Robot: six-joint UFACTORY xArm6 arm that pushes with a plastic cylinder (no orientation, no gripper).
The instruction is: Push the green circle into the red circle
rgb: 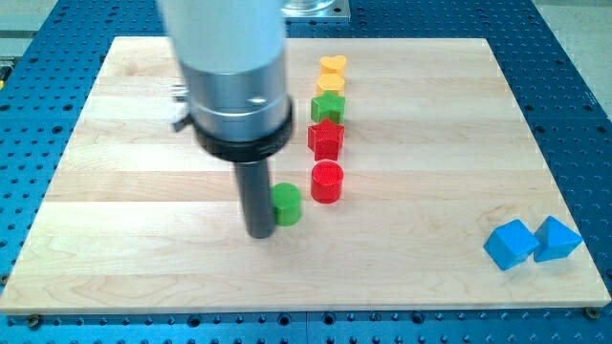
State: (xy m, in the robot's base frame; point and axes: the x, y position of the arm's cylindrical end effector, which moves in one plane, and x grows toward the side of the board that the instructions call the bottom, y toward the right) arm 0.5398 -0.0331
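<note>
The green circle stands on the wooden board just below and to the left of the red circle, with a small gap between them. My tip rests on the board right against the green circle's left side. The rod rises from there into the wide grey arm body, which hides part of the board at the view's top left.
Above the red circle runs a column: a red star, a green star, a yellow block and a yellow heart. Two blue blocks sit at the bottom right. The wooden board lies on a blue perforated table.
</note>
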